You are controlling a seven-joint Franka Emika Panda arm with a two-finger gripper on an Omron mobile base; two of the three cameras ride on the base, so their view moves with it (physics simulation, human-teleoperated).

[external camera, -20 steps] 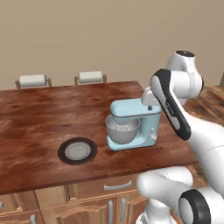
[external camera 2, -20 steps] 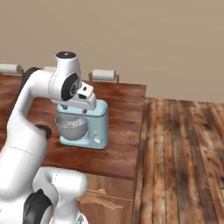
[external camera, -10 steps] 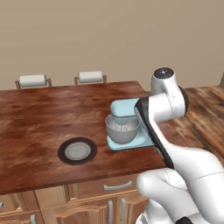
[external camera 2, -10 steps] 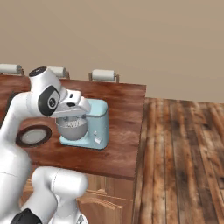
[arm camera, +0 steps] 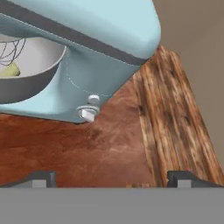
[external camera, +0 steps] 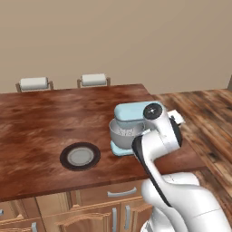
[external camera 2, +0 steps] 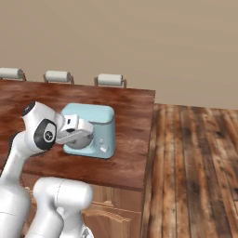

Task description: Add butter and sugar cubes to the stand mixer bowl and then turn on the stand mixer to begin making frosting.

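The switch (arm camera: pixel 89 113), a small white lever with a round knob just above it, sits low on the column of the mixer (arm camera: pixel 87 52), on the side facing the hand. In the hand view it lies ahead of the gripper (arm camera: pixel 111 177) and a little left of the midline between the tips, with bare counter (arm camera: pixel 100 148) between them, so the coming move is judged a reach forward with a slight shift left. The lever's short length points out from the column toward the hand.

The bowl (arm camera: pixel 30 76) hangs under the mixer's head, left of the switch, with the whisk (arm camera: pixel 11 50) in it and the butter (arm camera: pixel 9 70) lying against its inner wall. No sugar cubes can be made out.

The fingers (arm camera: pixel 41 178) stand wide apart and hold nothing.

The mixer stands near the right end of the counter, the plate (external camera: pixel 80 156) well to its left.
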